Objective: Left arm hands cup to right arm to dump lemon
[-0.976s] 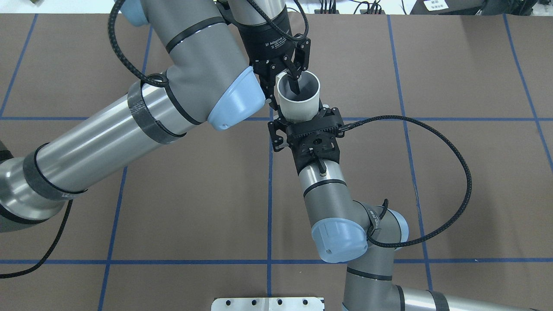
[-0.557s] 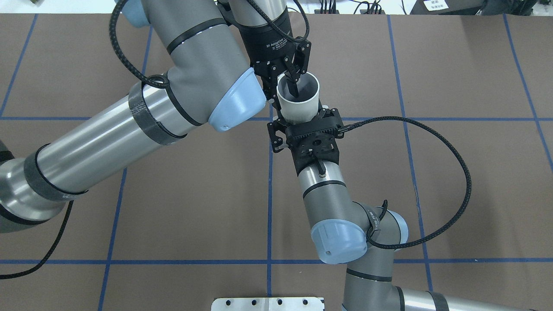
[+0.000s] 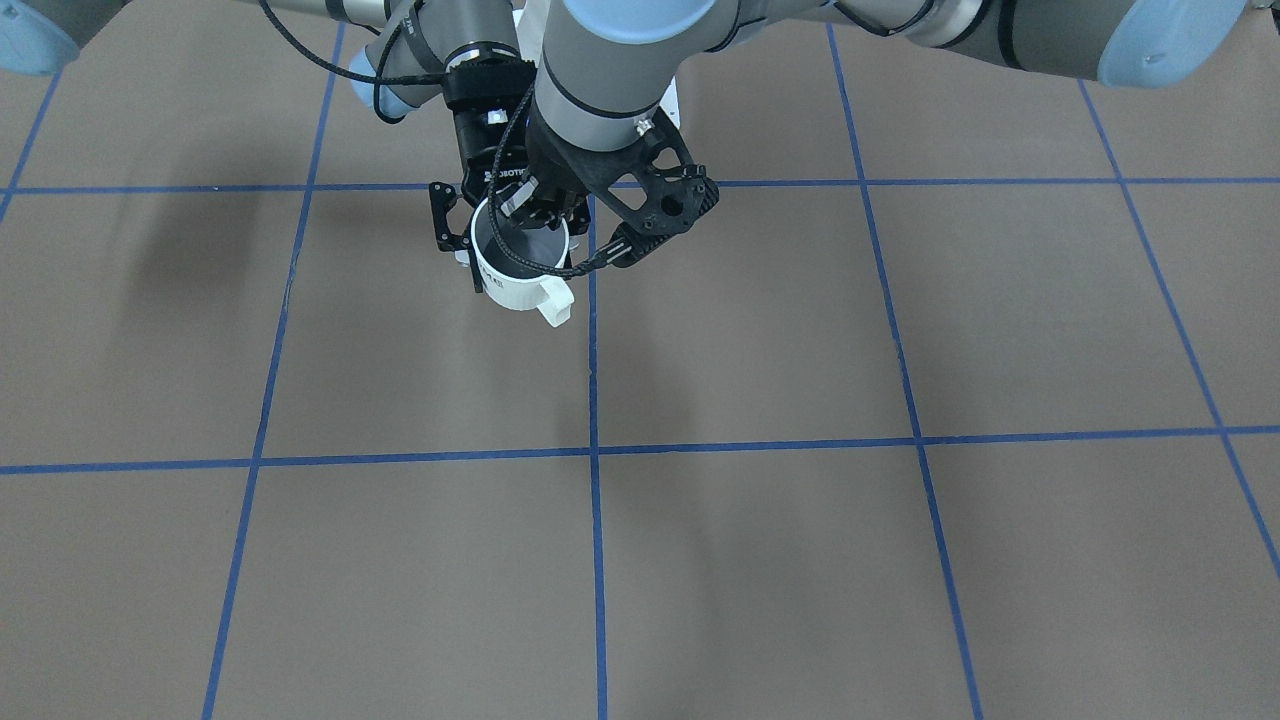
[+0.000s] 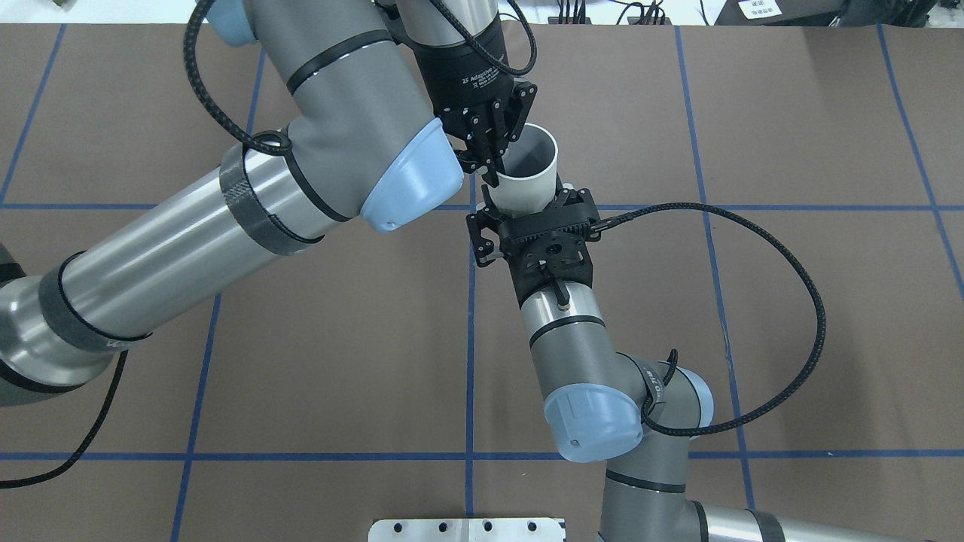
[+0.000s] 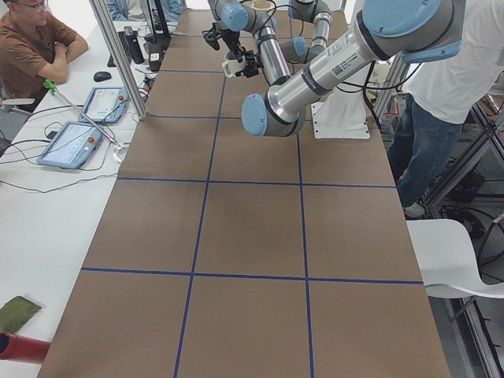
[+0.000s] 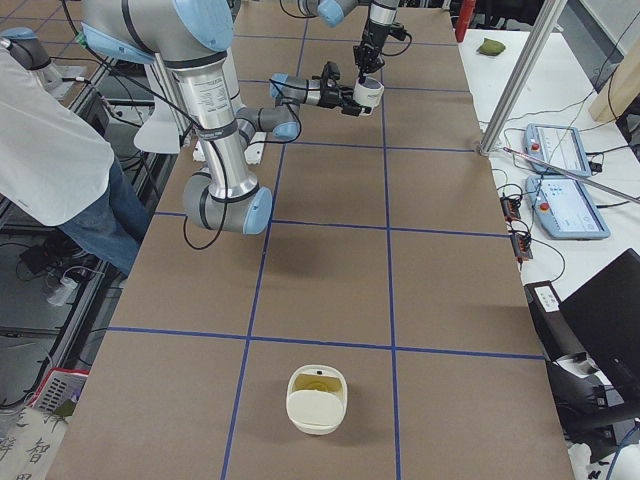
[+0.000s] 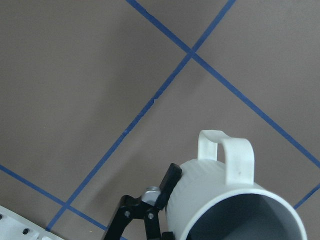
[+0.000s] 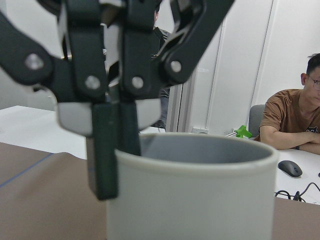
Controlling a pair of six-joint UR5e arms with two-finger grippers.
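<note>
The brown counter (image 4: 753,339), gridded with blue tape, carries nothing near the arms. At its end on the robot's right sits a cream tub (image 6: 318,425) with something pale yellow inside, too small to identify.

The left arm (image 4: 188,248) reaches in from above, and the right arm (image 4: 572,346) comes in level from the robot's side. They meet over a tape line, well up the counter.

The change is in the left claw (image 4: 492,172). A second ago it was spread, with one finger hanging inside the cup (image 3: 512,285). Now its fingers (image 8: 102,150) are pressed together on the cup's wall, one inside the rim and one outside. The right claw (image 4: 523,202) clasps the cup's body from the sides. The cup did not drop while the left claw was spread, so the right was probably already carrying it.

The cup hangs upright off the counter, gripped by both claws, with its handle (image 7: 232,155) pointing away from the robot. No lemon shows in the part of the grey inside that is visible.

For the task this is a shared hold. The right arm likely cannot tip the cup until the left claw releases the rim.
</note>
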